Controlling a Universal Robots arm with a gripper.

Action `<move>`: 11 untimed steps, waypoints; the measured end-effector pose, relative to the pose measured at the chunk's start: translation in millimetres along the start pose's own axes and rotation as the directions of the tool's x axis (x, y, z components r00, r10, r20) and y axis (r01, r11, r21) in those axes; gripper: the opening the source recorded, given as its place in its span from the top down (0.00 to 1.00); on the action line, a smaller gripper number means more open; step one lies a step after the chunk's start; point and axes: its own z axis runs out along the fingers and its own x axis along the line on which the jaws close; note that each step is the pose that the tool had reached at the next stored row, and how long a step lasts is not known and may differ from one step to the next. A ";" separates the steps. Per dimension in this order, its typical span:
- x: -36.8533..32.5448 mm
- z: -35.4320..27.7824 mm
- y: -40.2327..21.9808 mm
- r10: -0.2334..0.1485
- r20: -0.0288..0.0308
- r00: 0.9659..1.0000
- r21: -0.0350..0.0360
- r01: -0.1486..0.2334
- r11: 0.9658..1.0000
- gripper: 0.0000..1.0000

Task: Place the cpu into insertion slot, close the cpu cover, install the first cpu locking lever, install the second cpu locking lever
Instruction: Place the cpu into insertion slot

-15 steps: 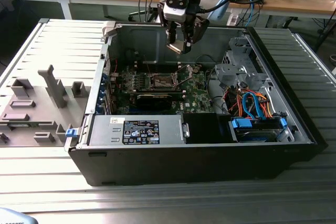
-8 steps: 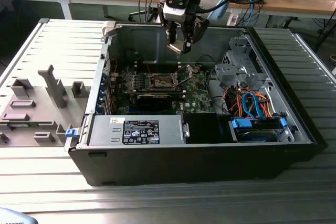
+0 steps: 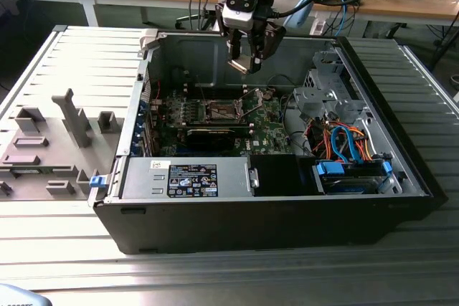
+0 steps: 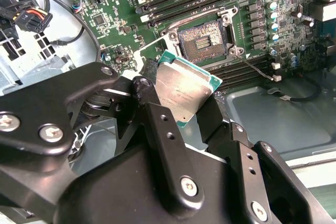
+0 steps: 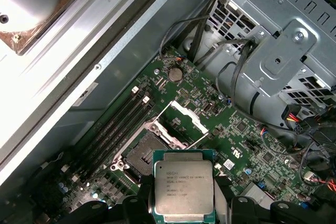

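Observation:
My gripper (image 3: pixel 246 61) hangs inside the open computer case, above the motherboard (image 3: pixel 265 123), shut on the cpu (image 3: pixel 239 65). In both wrist views the cpu (image 4: pixel 184 90) (image 5: pixel 182 187) is a silver-topped square with a green rim, held by its edges between the black fingers (image 4: pixel 152 111). It is in the air, tilted, clear of the board. The insertion slot (image 4: pixel 202 38) (image 5: pixel 142 153) lies open below and a little to the side of the chip, with its dark centre bare. The cpu cover (image 5: pixel 181 116) stands raised at the slot's right edge. A thin locking lever (image 4: pixel 254 68) sticks out beside the slot.
Black memory slots (image 5: pixel 118 124) run along both sides of the socket. A grey drive cage (image 3: pixel 323 87) with orange and blue cables (image 3: pixel 344 141) fills the exterior view's right. The power supply (image 3: pixel 190 177) sits at the case's near wall. Grey fixtures (image 3: pixel 72 116) stand on the table, left.

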 end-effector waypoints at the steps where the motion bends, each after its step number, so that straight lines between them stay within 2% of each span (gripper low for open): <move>1: 0.0 0.0 0.0 0.001 0.000 1.000 0.000 -0.001 1.000 0.45; 11: 0.0 0.0 0.0 0.009 0.000 1.000 0.000 -0.009 1.000 0.45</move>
